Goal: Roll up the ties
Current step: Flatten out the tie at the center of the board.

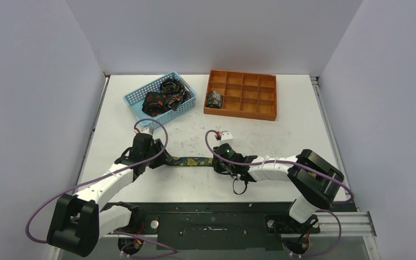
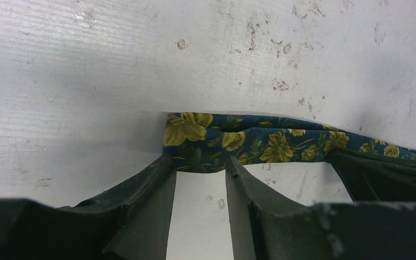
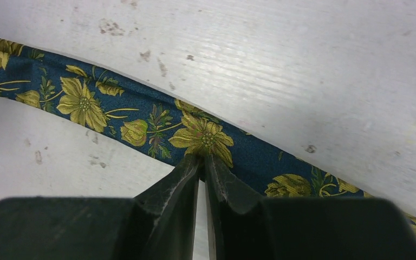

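A navy tie with yellow-green flowers [image 1: 192, 161] lies flat on the white table between my two grippers. My left gripper [image 1: 160, 158] is at its left end. In the left wrist view the fingers [image 2: 162, 173] stand apart, with their tips on the near edge of the tie's end [image 2: 206, 138]. My right gripper [image 1: 220, 161] is on the tie's right part. In the right wrist view it [image 3: 201, 158] is pinched shut on the near edge of the tie [image 3: 141, 116]. One rolled tie [image 1: 214, 99] sits in the orange tray's left compartment.
A light-blue mesh basket [image 1: 132, 99] at the back left holds several loose dark ties [image 1: 160, 100]. The orange compartment tray [image 1: 249, 93] stands at the back right. The right gripper's dark body [image 2: 382, 176] shows at the right of the left wrist view.
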Available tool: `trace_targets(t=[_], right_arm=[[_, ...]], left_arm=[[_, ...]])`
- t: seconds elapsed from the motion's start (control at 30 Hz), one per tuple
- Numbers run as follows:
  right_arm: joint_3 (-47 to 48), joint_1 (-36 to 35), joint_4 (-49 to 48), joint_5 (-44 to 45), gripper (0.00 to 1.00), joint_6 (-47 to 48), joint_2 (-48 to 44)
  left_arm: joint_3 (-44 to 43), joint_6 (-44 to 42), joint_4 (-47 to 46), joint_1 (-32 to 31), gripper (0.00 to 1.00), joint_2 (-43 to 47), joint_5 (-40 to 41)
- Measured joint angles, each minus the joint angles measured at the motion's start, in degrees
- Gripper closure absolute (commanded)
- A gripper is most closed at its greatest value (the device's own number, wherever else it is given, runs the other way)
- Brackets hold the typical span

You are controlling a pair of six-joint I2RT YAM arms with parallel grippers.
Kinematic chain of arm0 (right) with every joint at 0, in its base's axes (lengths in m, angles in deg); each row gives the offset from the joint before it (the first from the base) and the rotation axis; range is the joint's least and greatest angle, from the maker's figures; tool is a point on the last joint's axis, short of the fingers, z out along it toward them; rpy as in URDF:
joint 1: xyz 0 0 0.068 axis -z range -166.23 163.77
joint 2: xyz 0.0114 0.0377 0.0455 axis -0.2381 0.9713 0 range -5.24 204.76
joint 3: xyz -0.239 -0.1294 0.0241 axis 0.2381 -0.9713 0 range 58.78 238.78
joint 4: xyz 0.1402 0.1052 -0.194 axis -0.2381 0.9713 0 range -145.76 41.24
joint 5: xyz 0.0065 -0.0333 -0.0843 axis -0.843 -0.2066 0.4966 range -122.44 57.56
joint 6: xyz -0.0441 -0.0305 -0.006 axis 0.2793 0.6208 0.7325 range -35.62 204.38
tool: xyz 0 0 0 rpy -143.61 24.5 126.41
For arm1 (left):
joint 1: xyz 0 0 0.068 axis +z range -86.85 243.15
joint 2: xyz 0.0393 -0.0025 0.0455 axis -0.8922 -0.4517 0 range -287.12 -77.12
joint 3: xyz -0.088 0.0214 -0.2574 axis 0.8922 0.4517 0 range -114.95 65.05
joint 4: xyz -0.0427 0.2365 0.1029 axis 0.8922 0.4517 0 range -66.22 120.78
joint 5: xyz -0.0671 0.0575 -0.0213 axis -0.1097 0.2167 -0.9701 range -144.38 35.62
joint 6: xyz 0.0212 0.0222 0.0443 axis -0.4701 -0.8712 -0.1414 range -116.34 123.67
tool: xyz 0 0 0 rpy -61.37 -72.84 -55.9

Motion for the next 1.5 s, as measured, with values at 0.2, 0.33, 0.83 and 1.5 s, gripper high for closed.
trace_targets(t=[0.2, 0.33, 0.83, 1.5], right_arm=[[-2.6, 2.6, 3.1, 1.0, 0.85, -0.1, -3.7], [-3.2, 4.6, 7.9, 1.9, 0.77, -0.3, -6.4], [6.2, 0.3, 16.5, 3.5, 0.52, 5.5, -11.5], [17.2, -5.5, 6.0, -0.7, 0.57, 14.7, 12.9]], left_arm=[[1.4, 2.3, -3.9, -0.6, 0.62, -0.1, 1.4], [2.4, 3.5, -5.4, -1.3, 0.59, 0.9, 2.1], [5.6, 7.7, -18.4, -1.7, 0.42, 3.0, -2.4], [18.1, 18.4, -7.1, -2.7, 0.42, 32.3, 6.6]])
